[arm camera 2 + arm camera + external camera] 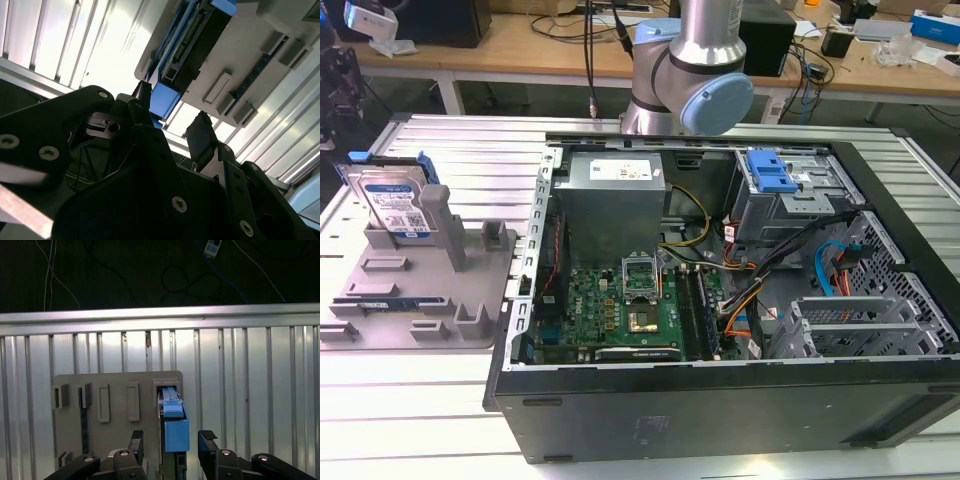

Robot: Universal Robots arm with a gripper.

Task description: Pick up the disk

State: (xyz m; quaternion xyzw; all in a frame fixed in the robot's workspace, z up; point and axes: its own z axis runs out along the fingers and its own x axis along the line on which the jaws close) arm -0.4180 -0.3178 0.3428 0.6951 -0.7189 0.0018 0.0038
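The disk [392, 200] stands upright in the grey holder [440, 290] at the exterior view's left, its white-and-blue label facing the camera. In the first wrist view I look down on the disk [175, 430] edge-on, its blue rail uppermost, in a slot of the holder [115, 390]. My gripper [172, 440] is open, and its two dark fingertips [207, 437] sit on either side of the disk's line, still apart from it. The second wrist view shows the same open gripper [172, 117] short of the disk [195, 40].
An open computer case [720, 300] with motherboard, cables and a blue drive caddy [770, 172] lies beside the holder on the ribbed metal table [450, 150]. The arm's body [690, 60] rises behind the case. Benches with cables stand at the back.
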